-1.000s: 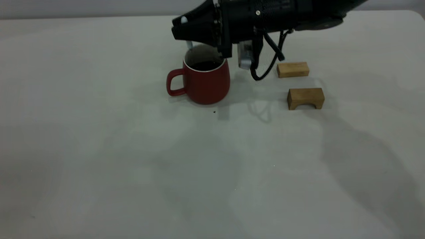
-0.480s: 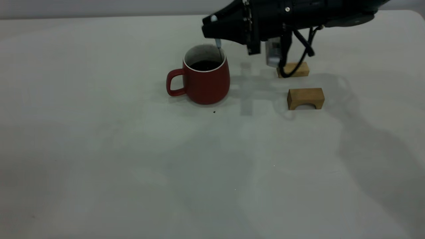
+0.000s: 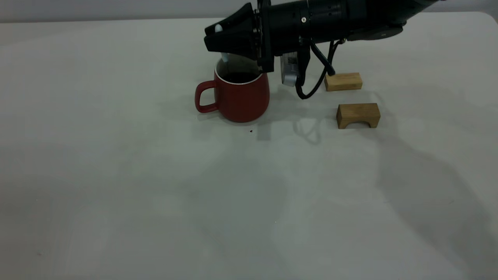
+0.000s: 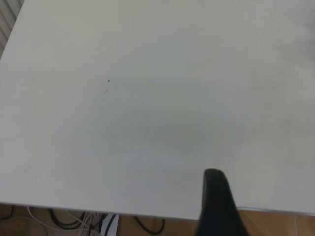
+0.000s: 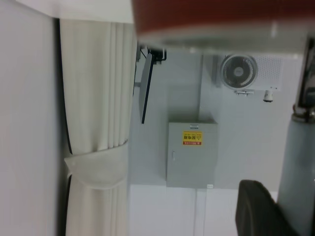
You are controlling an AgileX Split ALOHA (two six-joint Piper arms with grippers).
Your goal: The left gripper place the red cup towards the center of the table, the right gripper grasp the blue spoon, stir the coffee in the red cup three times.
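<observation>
The right gripper (image 3: 212, 35) reached level over the red cup (image 3: 241, 96) near the table (image 3: 116, 175) centre — clamped on the blue spoon (image 3: 223, 53), dipped inside; half a second earlier it hung farther right.

Lab-like room — white curtain (image 5: 98, 147), grey wall cabinet (image 5: 192, 155), wall fan (image 5: 238, 71)

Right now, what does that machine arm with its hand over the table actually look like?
The right arm is a thick matte black tube. Its hand narrows to two tapered black fingers. A black cable loops beneath it, beside a small grey box bearing a label. Of the left hand, only one black finger shows.
</observation>
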